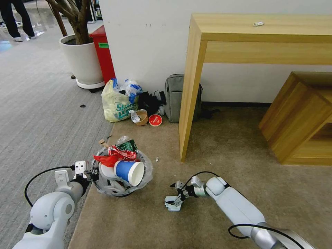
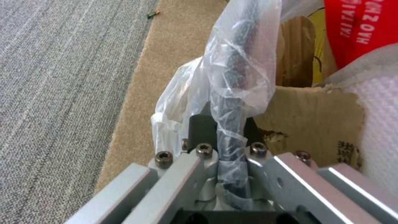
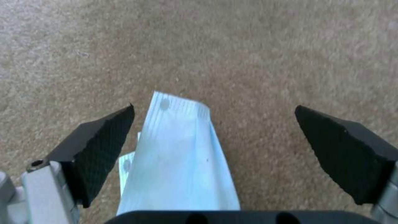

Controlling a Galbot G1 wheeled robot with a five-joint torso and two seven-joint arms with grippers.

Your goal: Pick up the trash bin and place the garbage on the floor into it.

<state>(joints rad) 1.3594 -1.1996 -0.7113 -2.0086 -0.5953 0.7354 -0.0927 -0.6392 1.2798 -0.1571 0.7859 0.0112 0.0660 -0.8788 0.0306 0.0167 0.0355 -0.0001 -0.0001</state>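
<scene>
left gripper (image 2: 226, 155): clamped on trash bin (image 1: 121, 186) rim
right gripper (image 3: 213, 137): jaws apart, light-blue face mask between them on floor (image 3: 248, 62)

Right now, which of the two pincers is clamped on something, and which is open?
The left pincer is shut on the trash bin rim, through its plastic liner. The right pincer is open above a pale blue mask on the carpet.

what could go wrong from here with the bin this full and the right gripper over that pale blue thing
The trash bin is heaped: the blue cup lies on its side at the top and might roll out if the left gripper, shut on the bagged rim, tilts it. That grip includes slippery plastic liner, so it may slide. The right gripper is open around a flat pale blue piece on the carpet; its fingertips could skid over it and close on nothing.
</scene>
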